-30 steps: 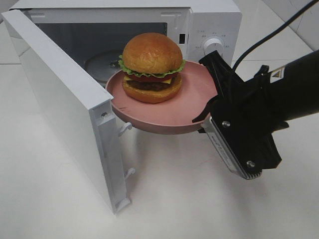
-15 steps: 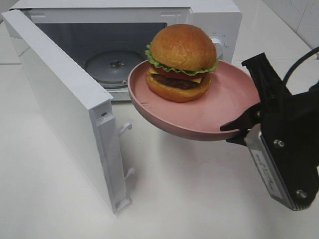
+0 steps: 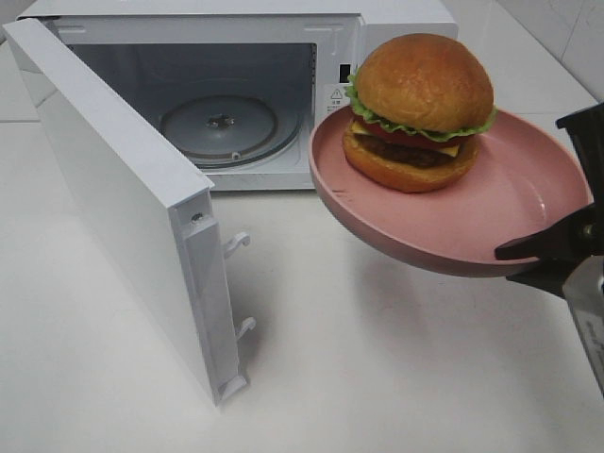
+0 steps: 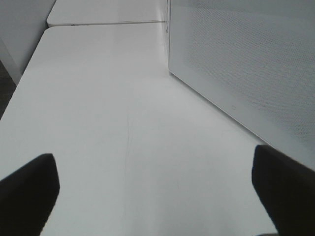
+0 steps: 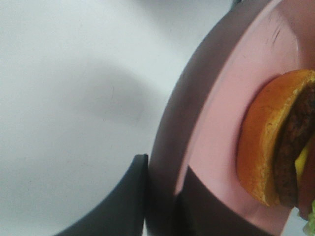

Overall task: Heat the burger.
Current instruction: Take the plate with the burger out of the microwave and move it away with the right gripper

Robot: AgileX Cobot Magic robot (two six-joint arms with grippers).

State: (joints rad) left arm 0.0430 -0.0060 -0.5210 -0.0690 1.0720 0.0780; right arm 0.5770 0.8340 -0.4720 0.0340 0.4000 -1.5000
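Left gripper has its two dark fingers far apart and holds nothing; it hangs over the bare table beside the microwave wall. Right gripper sits at about 4 o'clock in the high view. Its fingers are pinched tight on the rim of the pink plate, one finger over the rim and one under it.

At 9 o'clock the microwave door stands wide open. At about 11 o'clock you can see the round glass tray inside, and nothing is on it. At about 2 o'clock the burger sits on the plate, up in the air, in front of the microwave's knob side and off to the right of the opening.

I think the step is carrying the burger out of the oven. Next, the plate needs to keep going right, away from the opening. It must stay level, because the plate tips a little and the burger could slide.

The burger stands up straight, bun top up. Its tall way runs up and down, from bottom bun to top bun.
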